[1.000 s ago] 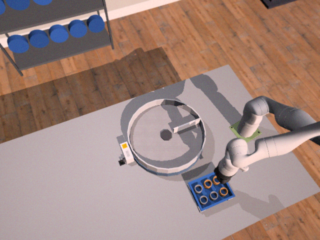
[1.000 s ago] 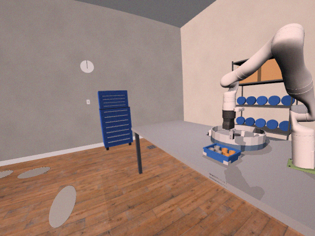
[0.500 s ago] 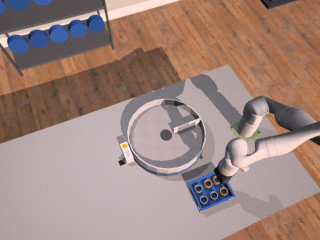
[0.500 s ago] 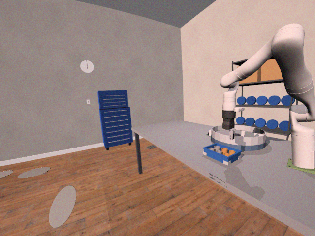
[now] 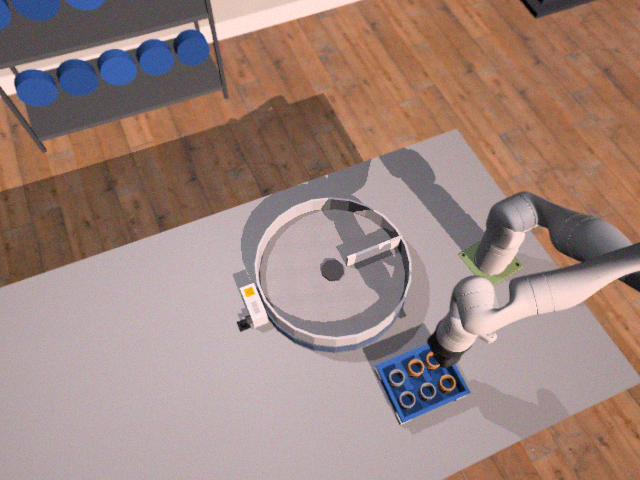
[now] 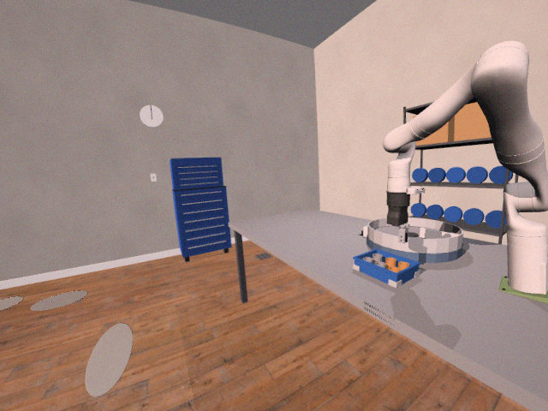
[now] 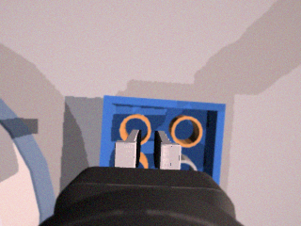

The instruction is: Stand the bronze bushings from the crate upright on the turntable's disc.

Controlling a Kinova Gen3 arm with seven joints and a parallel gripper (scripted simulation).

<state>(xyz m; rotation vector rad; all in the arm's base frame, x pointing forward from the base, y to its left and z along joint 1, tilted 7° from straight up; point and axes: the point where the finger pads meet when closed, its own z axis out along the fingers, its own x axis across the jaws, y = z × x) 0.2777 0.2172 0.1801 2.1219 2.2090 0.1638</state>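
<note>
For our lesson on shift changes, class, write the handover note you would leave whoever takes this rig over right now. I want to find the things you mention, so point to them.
Hand point(image 6: 403, 236) point(image 7: 147, 142): fingers partly open with a gap between them, nothing held, above the crate point(image 5: 392, 403) point(image 6: 373, 273) point(image 7: 107, 141).
In the crate: three bronze bushings point(image 5: 415, 360) point(image 6: 390, 258) point(image 7: 120, 129) and three steel bushings point(image 5: 396, 369) point(image 6: 377, 254) point(image 7: 192, 161).
Turntable's disc point(image 5: 299, 258): no bushing seen on it.
Done: no bronze moved over, as far as the views show.
Left: stand all three bronze upright on the disc, off the hub point(image 5: 332, 269); leave the steel.
</note>
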